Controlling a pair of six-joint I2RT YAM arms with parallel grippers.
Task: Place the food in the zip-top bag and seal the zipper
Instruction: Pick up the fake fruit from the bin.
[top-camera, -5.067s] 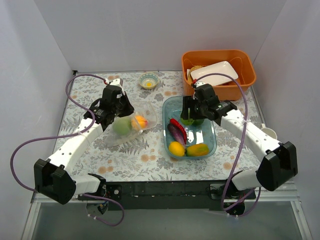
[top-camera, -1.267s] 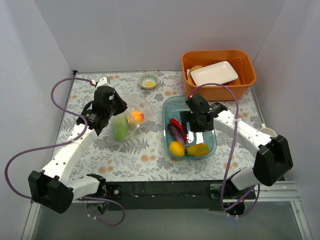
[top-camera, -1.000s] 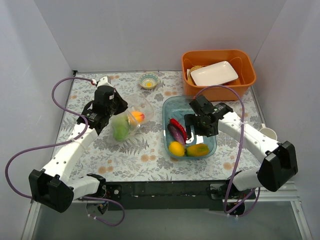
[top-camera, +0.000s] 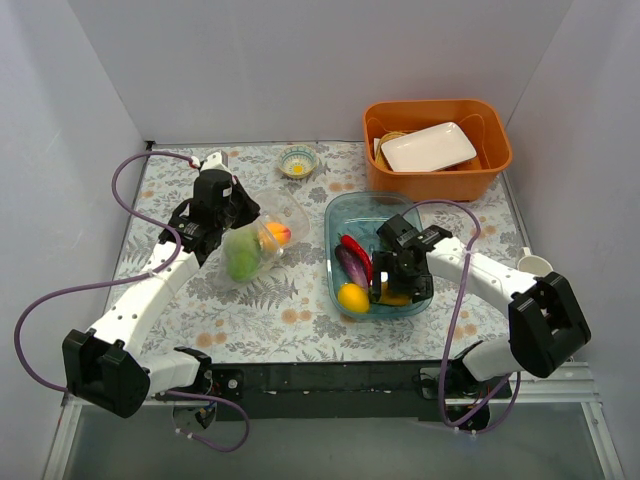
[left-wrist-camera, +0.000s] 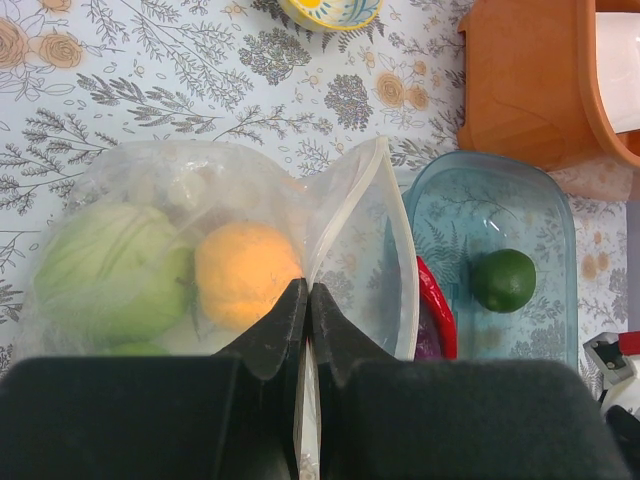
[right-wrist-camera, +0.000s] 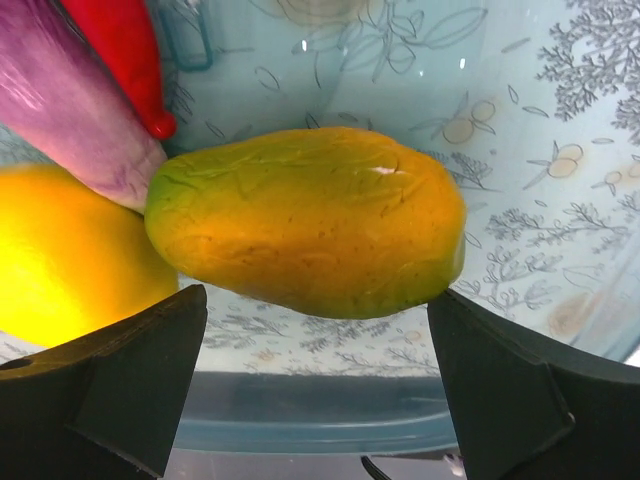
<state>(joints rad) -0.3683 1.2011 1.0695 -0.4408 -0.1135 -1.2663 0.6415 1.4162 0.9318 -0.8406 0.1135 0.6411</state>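
The zip-top bag (top-camera: 258, 238) lies left of the blue tray (top-camera: 412, 215), with the green cabbage (top-camera: 240, 260) and orange peach (top-camera: 275, 235) inside. My left gripper (top-camera: 232, 212) is shut on its mouth edge, seen in the left wrist view (left-wrist-camera: 308, 292) beside the whitish zipper (left-wrist-camera: 398, 250). The cabbage (left-wrist-camera: 110, 270), the peach (left-wrist-camera: 245, 272), a lime (left-wrist-camera: 503, 280) and the red chilli (left-wrist-camera: 436, 300) show there. My right gripper (top-camera: 393, 287) is open, low in the tray. Its fingers (right-wrist-camera: 130, 370) flank the orange mango (right-wrist-camera: 310, 220) without closing, next to the lemon (right-wrist-camera: 70, 260), eggplant (right-wrist-camera: 70, 100) and chilli (right-wrist-camera: 125, 50).
An orange bin (top-camera: 490, 160) holding a white plate (top-camera: 430, 145) stands behind the tray. A small bowl (top-camera: 298, 160) sits at the back of the floral mat. A white cup (top-camera: 535, 265) stands at the right edge. Walls enclose three sides.
My right gripper has moved from the back of the tray to its front and dropped down around the mango. My left gripper keeps its hold on the bag's edge, nearly still.
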